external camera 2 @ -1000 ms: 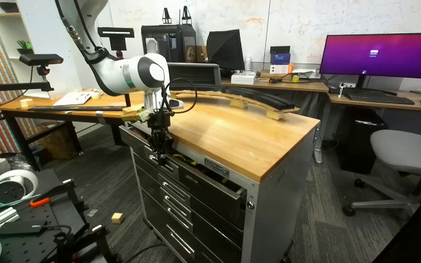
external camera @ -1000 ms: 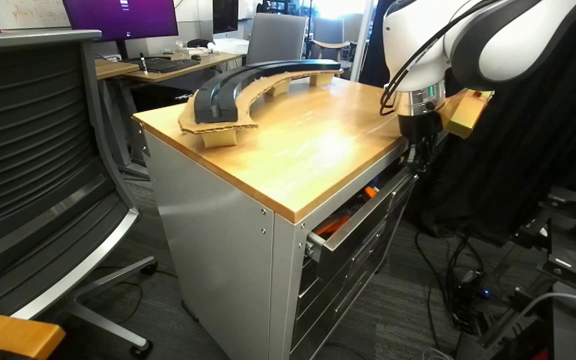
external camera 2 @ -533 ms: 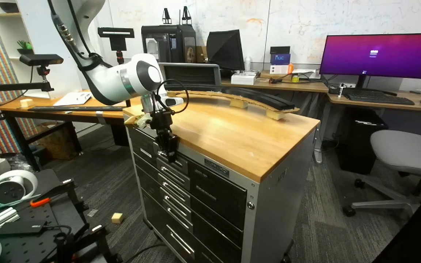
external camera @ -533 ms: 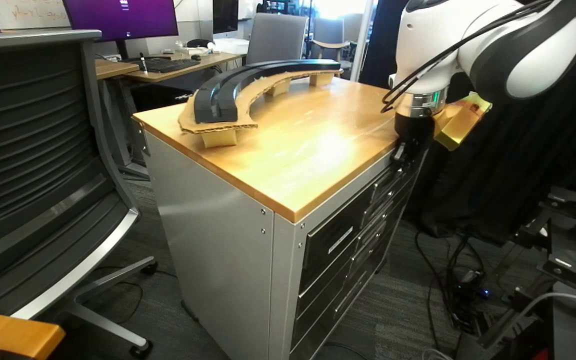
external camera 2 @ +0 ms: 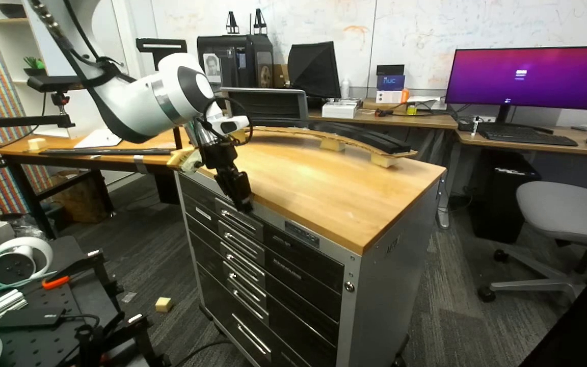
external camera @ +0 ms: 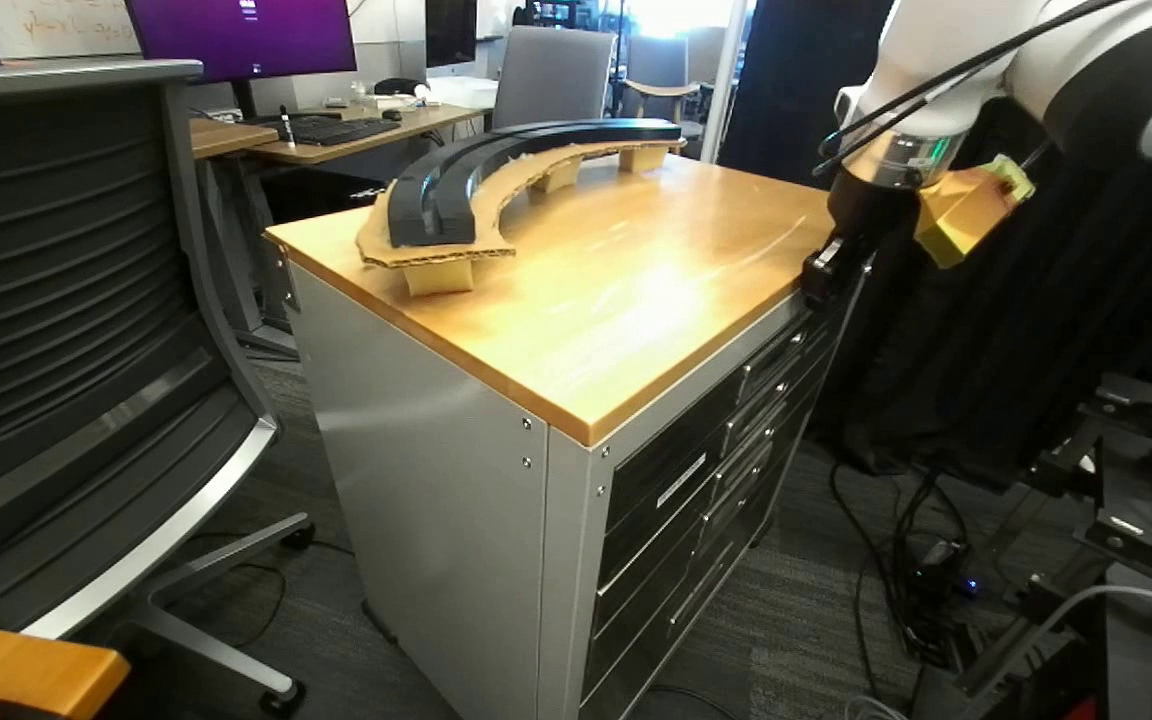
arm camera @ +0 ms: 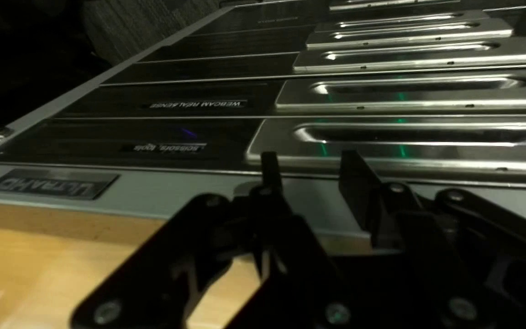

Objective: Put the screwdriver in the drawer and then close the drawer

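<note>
Right up close, the gripper (arm camera: 309, 171) hangs slanted at the front edge of the cabinet (external camera 2: 385, 290), jaws standing apart with a modest gap, and the grey frame strip (arm camera: 176, 194) shows clean through between them! Whether it touches that strip, I cannot tell. The white arm (external camera 2: 130, 109) bends down above it. Alongside gleams the wooden top (arm camera: 25, 260), with an UltraHD badge (arm camera: 53, 183) on the strip, upside down in the wrist view. Straight past that, the top drawer (arm camera: 226, 137), and it's in, front panel level with the frame in both exterior views! Its label (arm camera: 169, 147) reads scissors, tools. And the screwdriver? Cannot tell; the inside of that drawer is hidden. Beyond, the lower drawers (arm camera: 190, 69) run away in a stack towards dark carpet (arm camera: 153, 27). Out in an exterior view, a curved black rail (external camera: 451, 200) rides on cardboard (external camera: 486, 232) propped on pale blocks (external camera: 441, 277), along the side away from the drawers. Farther off, a desk (external camera 2: 576, 133) with a keyboard (external camera 2: 528, 135) and a glowing purple monitor (external camera 2: 530, 79), and behind, a scribbled whiteboard (external camera 2: 416, 25)
</note>
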`<action>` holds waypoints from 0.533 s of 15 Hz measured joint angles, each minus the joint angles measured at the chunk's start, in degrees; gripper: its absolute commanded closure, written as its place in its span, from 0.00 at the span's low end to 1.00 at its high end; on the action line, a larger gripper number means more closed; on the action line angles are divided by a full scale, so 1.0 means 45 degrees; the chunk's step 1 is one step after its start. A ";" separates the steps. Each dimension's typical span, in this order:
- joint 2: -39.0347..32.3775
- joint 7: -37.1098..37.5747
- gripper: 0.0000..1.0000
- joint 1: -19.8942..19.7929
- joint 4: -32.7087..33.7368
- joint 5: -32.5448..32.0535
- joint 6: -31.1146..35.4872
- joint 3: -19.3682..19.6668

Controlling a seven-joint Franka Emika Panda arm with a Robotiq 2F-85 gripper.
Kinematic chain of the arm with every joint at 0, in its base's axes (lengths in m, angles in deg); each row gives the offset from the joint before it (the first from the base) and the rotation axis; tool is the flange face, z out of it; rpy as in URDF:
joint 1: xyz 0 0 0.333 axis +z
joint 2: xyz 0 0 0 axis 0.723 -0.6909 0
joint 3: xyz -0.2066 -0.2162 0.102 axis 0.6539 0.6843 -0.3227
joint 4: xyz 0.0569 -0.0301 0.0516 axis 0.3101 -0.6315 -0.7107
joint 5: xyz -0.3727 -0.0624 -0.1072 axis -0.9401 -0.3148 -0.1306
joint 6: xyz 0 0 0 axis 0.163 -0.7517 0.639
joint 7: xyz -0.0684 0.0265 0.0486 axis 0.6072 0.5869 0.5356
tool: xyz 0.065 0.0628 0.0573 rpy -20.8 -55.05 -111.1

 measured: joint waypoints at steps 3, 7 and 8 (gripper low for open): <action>0.1900 -0.1320 0.06 -0.0509 -0.0665 0.0658 -0.0435 -0.0456; 0.4332 -0.4657 0.00 -0.1001 -0.0600 0.3764 -0.2548 -0.1802; 0.4857 -0.5622 0.00 -0.0853 -0.0427 0.4763 -0.3334 -0.1982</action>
